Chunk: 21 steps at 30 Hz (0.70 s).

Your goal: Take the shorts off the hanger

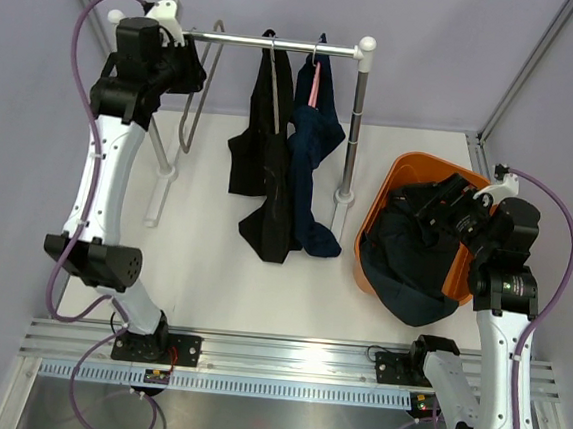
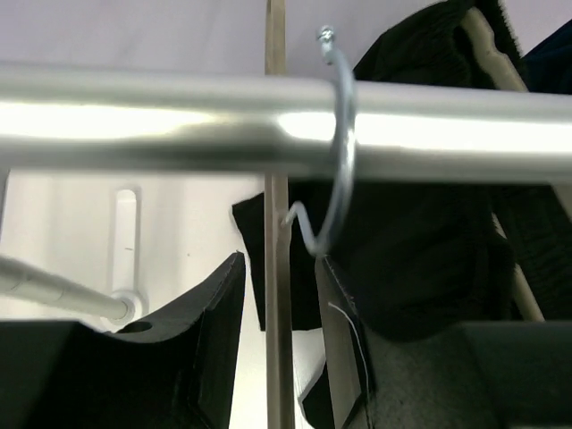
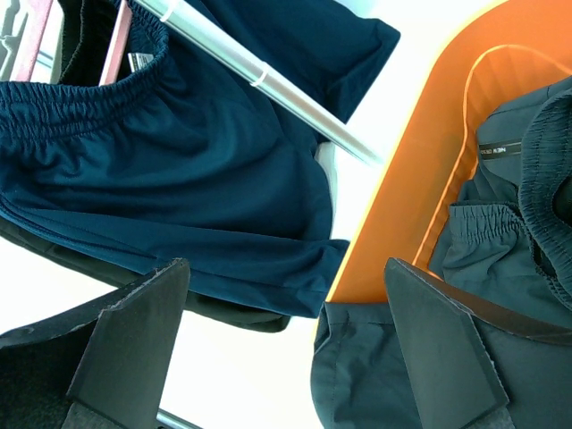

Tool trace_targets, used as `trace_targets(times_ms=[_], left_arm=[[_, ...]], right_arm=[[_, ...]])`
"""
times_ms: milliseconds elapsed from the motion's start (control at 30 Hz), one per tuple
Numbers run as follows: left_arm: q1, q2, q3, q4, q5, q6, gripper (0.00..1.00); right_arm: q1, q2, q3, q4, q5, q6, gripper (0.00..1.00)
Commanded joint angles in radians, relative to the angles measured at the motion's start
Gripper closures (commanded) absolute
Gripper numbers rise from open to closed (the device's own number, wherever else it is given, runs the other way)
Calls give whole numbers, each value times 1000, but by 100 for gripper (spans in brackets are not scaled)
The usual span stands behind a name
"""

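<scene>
At the table's far-left corner, the left gripper (image 2: 279, 277) is holding its fingers partly spread around an empty hanger (image 1: 199, 86) and could be knocking it off the rail (image 1: 241, 41). The black shorts (image 1: 270, 173) and navy shorts (image 1: 317, 147) are hanging mid-rail. By the right edge, the right gripper (image 3: 286, 268) is hovering with its fingers wide apart and holding nothing. Beneath it the teal shorts (image 1: 417, 266) are overhanging the basket (image 1: 400, 174) and risking sliding out.

There's the silver rail (image 1: 241, 41) running across the back of the white table (image 1: 201, 277), a white corner joint (image 1: 366, 49) capping its right end. The right upright (image 1: 356, 120) drops to a white foot (image 1: 338, 219). Just beside that foot sits the orange basket (image 1: 372, 244). A slotted aluminium track (image 1: 284, 355) lines the near edge, and grey walls (image 1: 432, 47) close in behind.
</scene>
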Motion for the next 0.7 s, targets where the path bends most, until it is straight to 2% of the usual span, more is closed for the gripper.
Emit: trace_targets(times_ms=[0,267,367,500,667], left_arm=[[5,-139,-18,69,-56,5,59],[-37,-296,-74,73,-142,3,58],[-116,-339,-93,80,-197,3,58],[-297,-360,-132,116,-275,-9,58],[-409,-325,-187,193,-343,-47,55]], right_arm=[[9,-16,1,19,-12,-9,1],[11,-16,2,-1,8,-14,1],[12,-16,5,-6,8,-12,1],[11,-14,7,-21,10,-12,1],[11,-25,1,-44,25,-18,1]])
